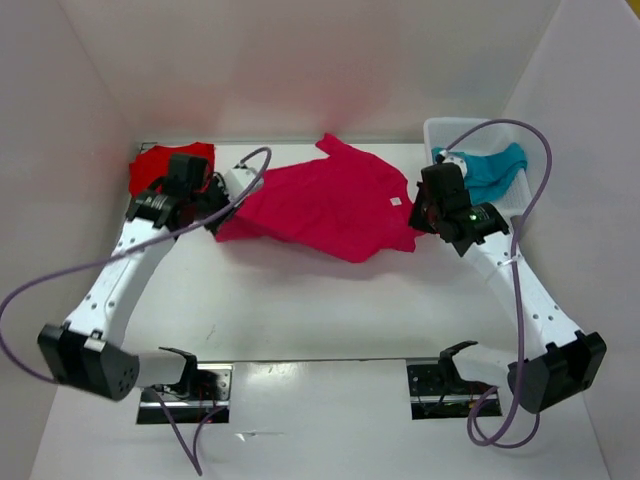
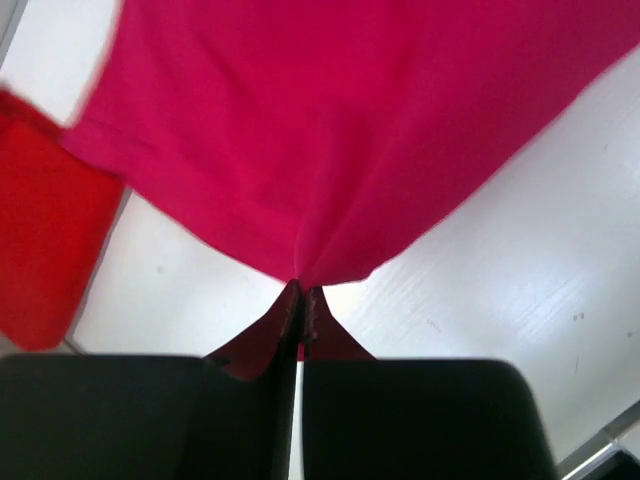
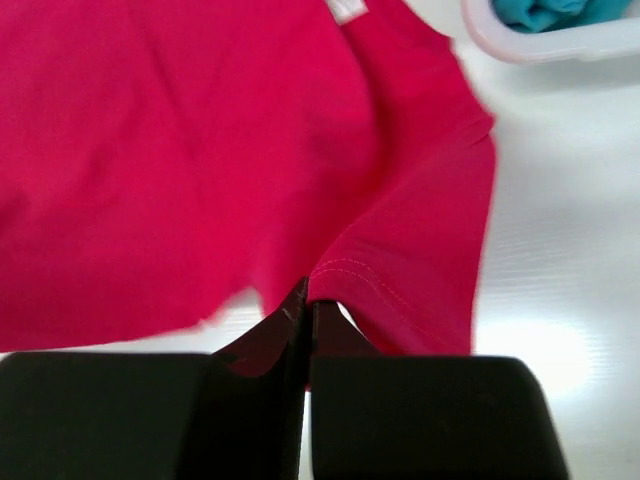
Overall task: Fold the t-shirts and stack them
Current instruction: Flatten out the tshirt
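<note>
At the middle of the table point(image 1: 320, 310), towards its far edge, the crimson-pink shirt point(image 1: 335, 205) is spread wide and creased; one sleeve points to the back wall; a white label shows near its right side. The left gripper point(image 2: 302, 296) is clamped tight on a pinch of the shirt's left edge; the right gripper point(image 3: 306, 294) is clamped likewise on a stitched hem at its right edge. The red shirt point(image 1: 165, 165) lies folded at the far left corner. The white basket point(image 1: 440, 130) stands at the far right corner; the teal shirt point(image 1: 492, 172) lies crumpled in it.
</note>
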